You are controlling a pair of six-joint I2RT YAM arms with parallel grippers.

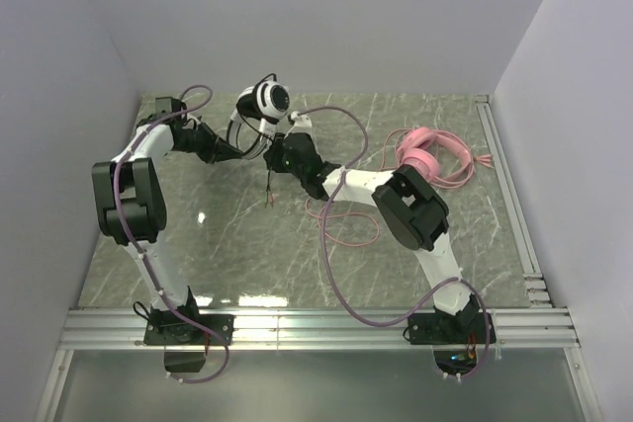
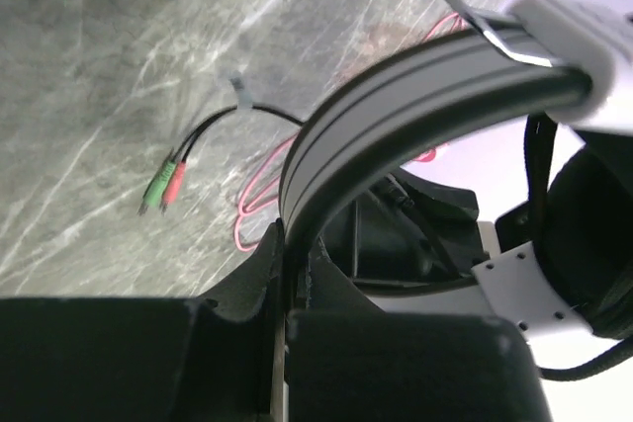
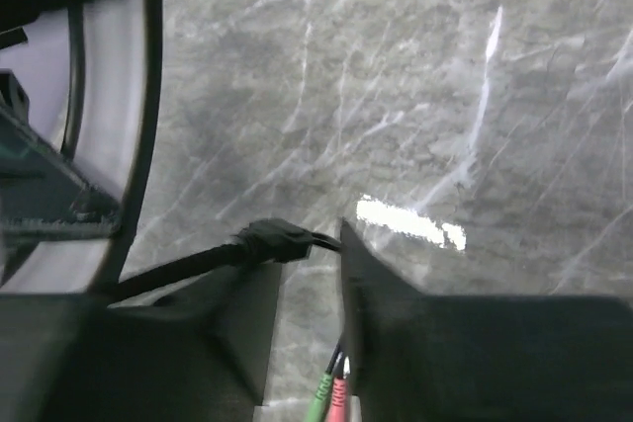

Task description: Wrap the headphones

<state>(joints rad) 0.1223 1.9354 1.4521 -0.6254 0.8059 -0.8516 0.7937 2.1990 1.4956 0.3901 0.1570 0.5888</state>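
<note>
The black and white headphones (image 1: 263,102) are held up at the back of the table. My left gripper (image 1: 237,148) is shut on their grey-striped headband (image 2: 396,96), which is pinched between the jaws (image 2: 289,244). My right gripper (image 1: 278,152) is just right of it, with its jaws a little apart. The black cable's splitter (image 3: 277,240) lies across the right gripper (image 3: 307,249) fingertips. The green and red plugs (image 3: 332,397) hang below them, above the table (image 1: 269,197). The pink headphones (image 1: 425,157) lie at the right, and their pink cable (image 1: 341,219) loops over mid table.
The marble tabletop (image 1: 227,244) is walled in by white panels on three sides. A metal rail (image 1: 316,323) runs along the near edge and another (image 1: 504,185) along the right side. Purple arm cables (image 1: 326,274) trail over the table's middle.
</note>
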